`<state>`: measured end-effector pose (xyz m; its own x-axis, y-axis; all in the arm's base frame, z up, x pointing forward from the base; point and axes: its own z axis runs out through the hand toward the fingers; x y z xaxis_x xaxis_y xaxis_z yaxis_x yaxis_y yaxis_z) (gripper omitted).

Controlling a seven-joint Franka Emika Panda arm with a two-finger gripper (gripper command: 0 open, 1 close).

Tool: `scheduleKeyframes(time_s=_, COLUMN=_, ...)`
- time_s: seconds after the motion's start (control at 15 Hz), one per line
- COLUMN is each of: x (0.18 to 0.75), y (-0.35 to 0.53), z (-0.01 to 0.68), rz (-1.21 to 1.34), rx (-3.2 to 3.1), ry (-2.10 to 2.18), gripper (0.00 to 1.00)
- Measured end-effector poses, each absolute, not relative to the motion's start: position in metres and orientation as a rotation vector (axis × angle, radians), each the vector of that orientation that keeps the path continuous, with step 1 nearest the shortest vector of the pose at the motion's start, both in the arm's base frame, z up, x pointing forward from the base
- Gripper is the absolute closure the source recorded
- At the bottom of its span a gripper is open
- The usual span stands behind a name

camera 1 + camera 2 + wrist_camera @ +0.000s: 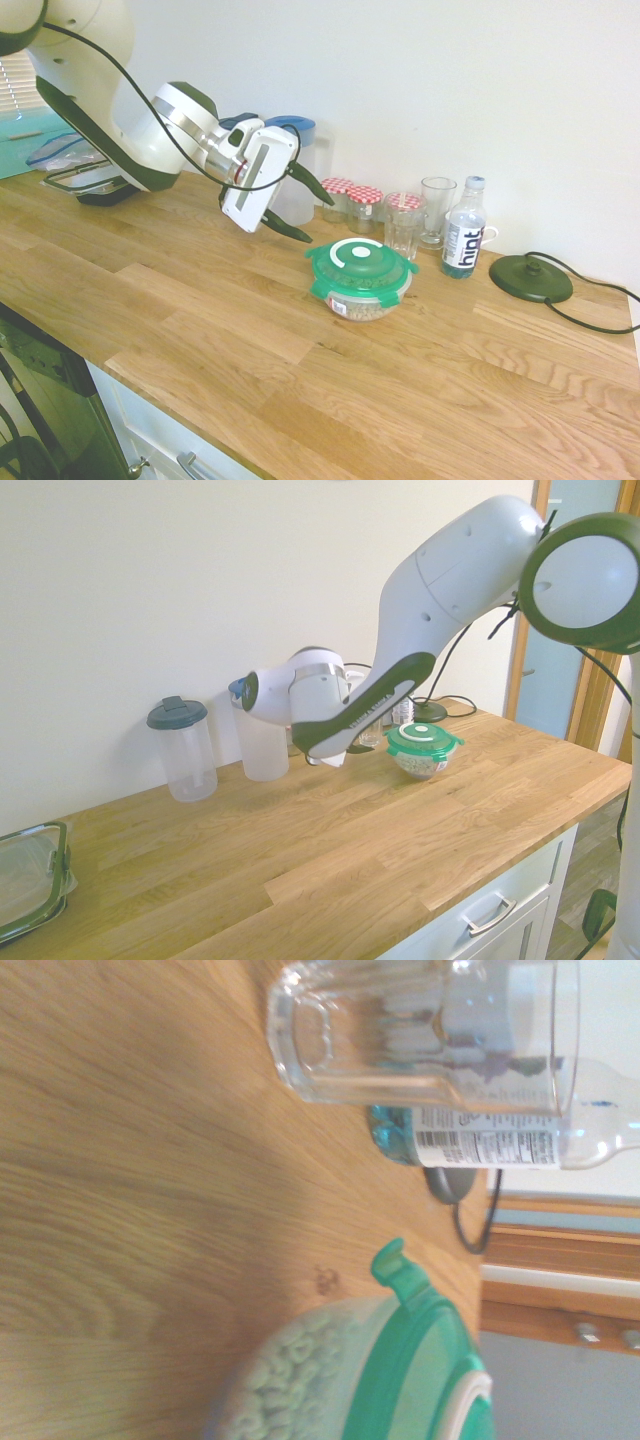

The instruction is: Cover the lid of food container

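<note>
The round green lid (359, 266) with a white ring at its centre lies on top of the small clear food container (362, 303) of pale cereal rings, in the middle of the wooden counter. Both also show in the second exterior view, the lid (423, 739) over the food container (421, 763), and close up in the wrist view as the lid (420, 1380) and container (300, 1380). My gripper (305, 208) hangs open in the air just left of and above the lid, holding nothing. Its fingers (308, 184) are spread apart and clear of the lid.
Behind the container stand red-checked jars (337, 198), two drinking glasses (404, 225), a water bottle (463, 241) and a black round base (530, 278) with a cable. Two tall lidded pitchers (180, 747) stand against the wall. A dark-rimmed rectangular container (28, 878) sits at the counter's far end.
</note>
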<state>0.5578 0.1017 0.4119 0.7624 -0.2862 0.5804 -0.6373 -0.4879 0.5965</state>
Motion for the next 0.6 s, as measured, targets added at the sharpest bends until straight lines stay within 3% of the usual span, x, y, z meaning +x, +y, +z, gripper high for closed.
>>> scheduleKeyframes(time_s=0.27, x=0.518, y=0.100, z=0.492, rz=0.414, rx=2.365, ry=-0.800, gripper=0.00)
scheduleKeyframes(time_s=0.6, x=0.436, y=0.046, z=0.497, rz=0.288, rx=2.680, ry=-0.975, gripper=0.00)
